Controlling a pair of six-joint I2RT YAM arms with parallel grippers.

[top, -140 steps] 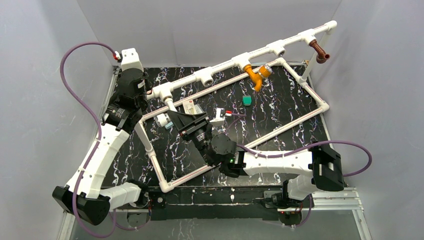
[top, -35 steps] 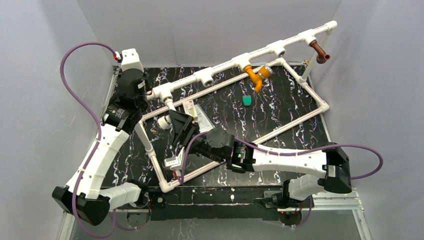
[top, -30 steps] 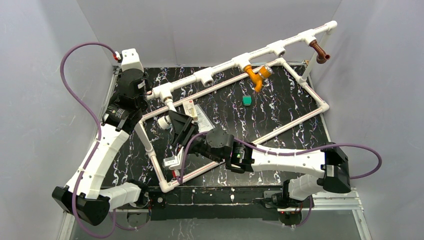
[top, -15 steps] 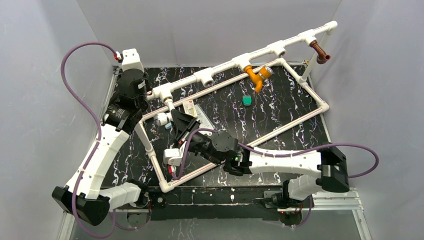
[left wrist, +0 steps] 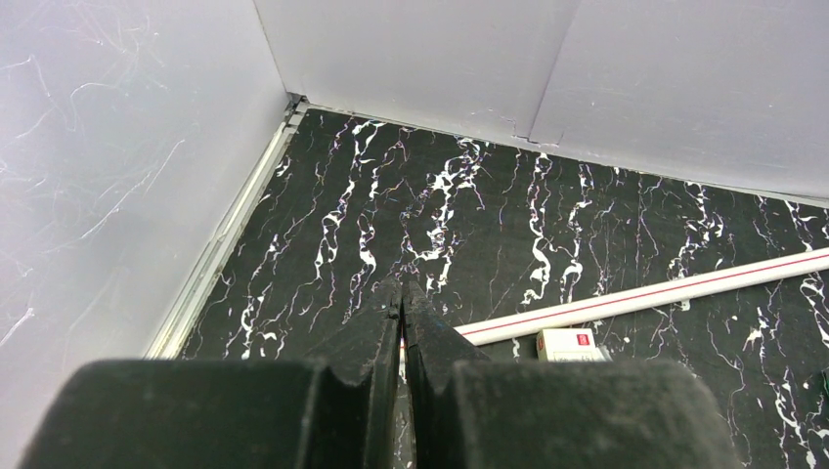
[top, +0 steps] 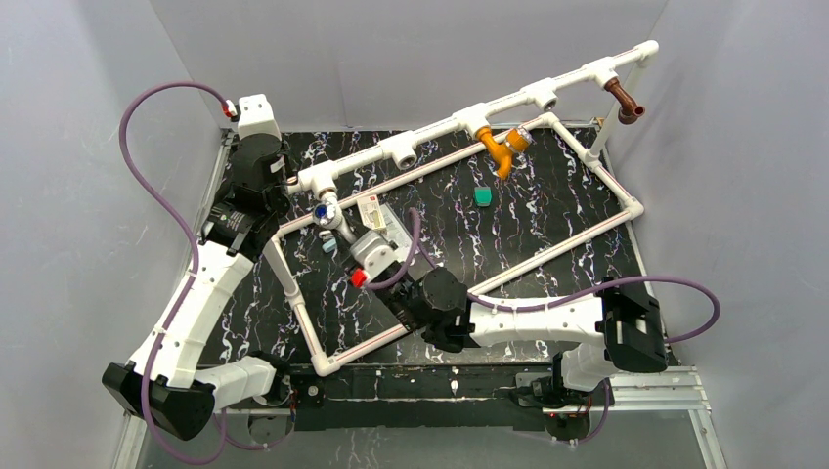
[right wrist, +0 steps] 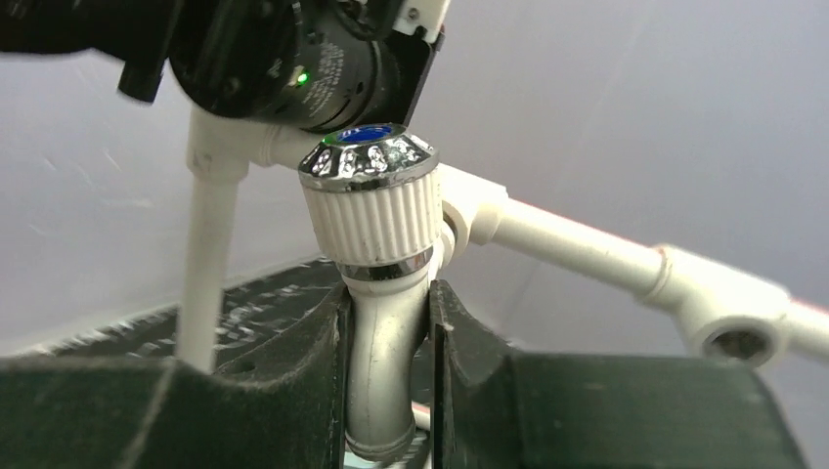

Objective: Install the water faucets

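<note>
My right gripper (right wrist: 386,293) is shut on the white faucet (right wrist: 370,200). Its bent spout sits between the fingers, and its ribbed knob with chrome rim and blue cap points up. From above, this faucet (top: 326,209) hangs just below the leftmost T-fitting (top: 319,179) of the white pipe frame, right next to its outlet. I cannot tell whether they touch. The orange faucet (top: 502,149) and the reddish-brown faucet (top: 624,100) sit in fittings further along the raised pipe. My left gripper (left wrist: 402,285) is shut on nothing, above the table's far left corner.
The pipe frame's lower rectangle (top: 547,256) lies across the black marbled table. A small teal piece (top: 483,195) lies inside it. A white box with a red label (top: 375,209) lies beside my right wrist. Grey walls stand close on three sides.
My right gripper closed on the white faucet near the leftmost fitting and rolled its wrist over. The left arm stayed still.
</note>
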